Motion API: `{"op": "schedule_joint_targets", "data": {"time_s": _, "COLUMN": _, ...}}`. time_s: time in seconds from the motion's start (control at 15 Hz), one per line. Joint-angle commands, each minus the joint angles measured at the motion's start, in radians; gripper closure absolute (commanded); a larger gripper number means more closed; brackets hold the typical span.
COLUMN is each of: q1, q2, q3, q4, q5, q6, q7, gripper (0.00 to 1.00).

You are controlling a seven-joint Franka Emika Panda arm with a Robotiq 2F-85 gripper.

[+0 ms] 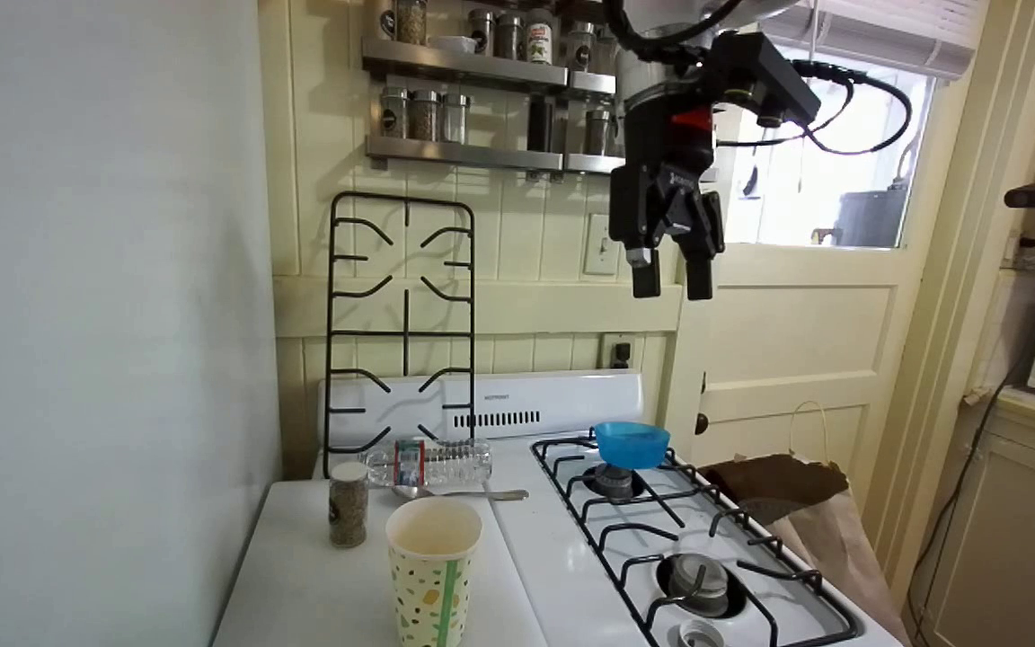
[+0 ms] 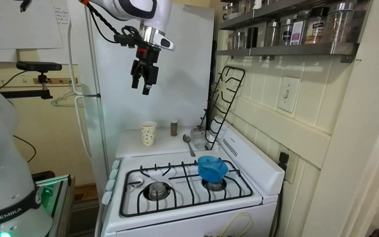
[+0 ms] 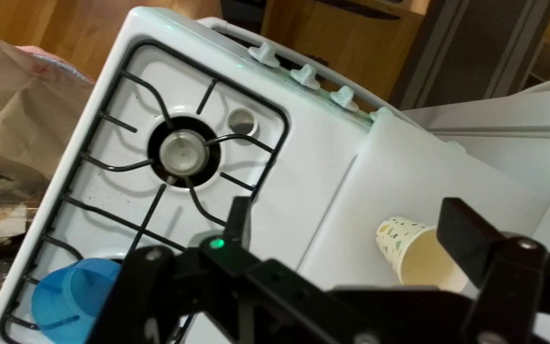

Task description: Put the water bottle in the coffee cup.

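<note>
We see the gripper [image 1: 674, 280] hanging high, its 2 fingers wide apart, with nothing between them. The water bottle [image 1: 432, 464] lies on its side by the foot of the leaning grate [image 1: 406, 333]; the coffee cup [image 1: 432, 573] stands upright. We judge that a finger could catch the grate's bars on descent, since the bottle lies so close. If we bring the bottle in tilted, it could push the light cup over.
</note>
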Motion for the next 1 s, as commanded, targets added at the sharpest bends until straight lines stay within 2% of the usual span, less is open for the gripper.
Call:
{"op": "schedule_joint_targets", "data": {"time_s": 0.0, "q1": -0.018, "q2": 0.075, "q3": 0.012, "q4": 0.088, "q5": -0.164, "q6": -0.042, "q7": -0.095, "gripper": 0.00}}
{"op": "schedule_joint_targets", "data": {"time_s": 0.27, "q1": -0.024, "q2": 0.185, "q3": 0.002, "q4": 0.212, "q5": -0.347, "q6": -0.060, "q7": -0.249, "gripper": 0.00}}
{"op": "schedule_joint_targets", "data": {"time_s": 0.4, "q1": -0.021, "q2": 0.270, "q3": 0.003, "q4": 0.296, "q5": -0.404, "q6": -0.038, "q7": -0.342, "gripper": 0.00}}
{"op": "schedule_joint_targets", "data": {"time_s": 0.67, "q1": -0.006, "q2": 0.404, "q3": 0.027, "q4": 0.415, "q5": -0.404, "q6": 0.040, "q7": -0.511, "gripper": 0.00}}
{"op": "schedule_joint_targets", "data": {"time_s": 0.93, "q1": 0.002, "q2": 0.417, "q3": 0.065, "q4": 0.399, "q5": -0.417, "q6": 0.144, "q7": -0.643, "gripper": 0.00}}
